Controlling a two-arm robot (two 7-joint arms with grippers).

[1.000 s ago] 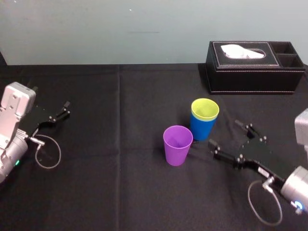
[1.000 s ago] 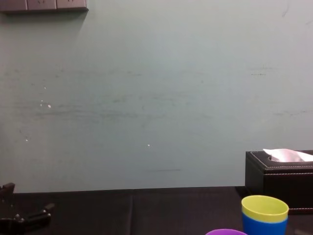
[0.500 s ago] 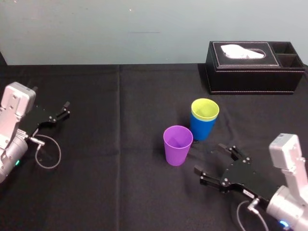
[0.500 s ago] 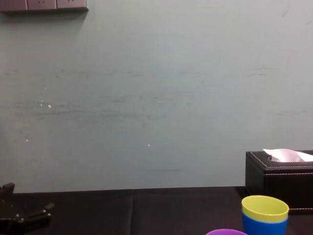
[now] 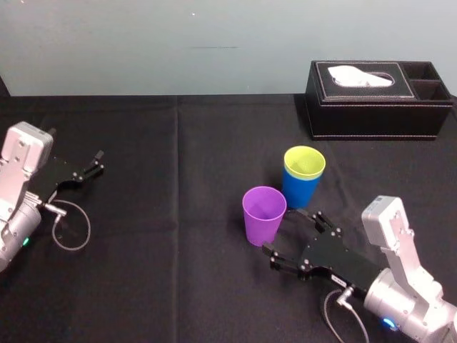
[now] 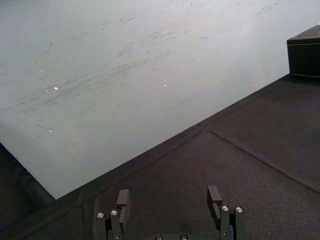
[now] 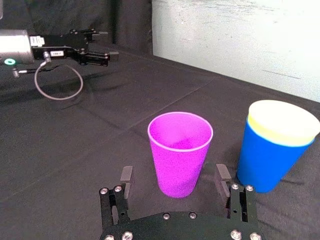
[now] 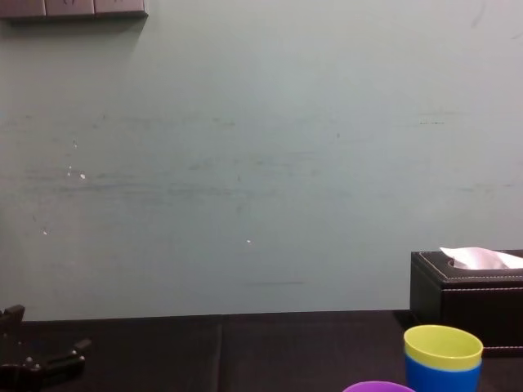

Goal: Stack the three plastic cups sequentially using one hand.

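Our right gripper (image 5: 291, 233), fingers spread wide and pinching nothing, now sits low over the black table (image 5: 178, 279) with its opening turned toward the purple cup (image 5: 263, 214). A second ago it lay farther right, beside the blue cup (image 5: 298, 191). Half a second ago it had drawn back toward the near edge. It has since swung in and lined up on the purple tumbler. In the right wrist view the cup stands upright, centred in the gap between the two fingers. From the head view we judge that one fingertip lies just beside the cup's foot while the other is a little apart on the blue cup's side. We see no contact yet.

The cups themselves have not shifted. The yellow-green cup (image 5: 303, 163) remains nested in the blue one, only its rim band showing above, so we read the first stacking step as done. The purple cup stands alone just beside that pair, nearer to us and toward our left. It is the last one to go on.

We take the realignment as the start of the approach for the final grasp. The fingers must close on purple without nudging the blue stack so close by.

The black tissue box (image 5: 371, 100) sits well apart at the far right. Our left gripper (image 5: 98, 162) rests parked at the table's left, fingers apart, unchanged.
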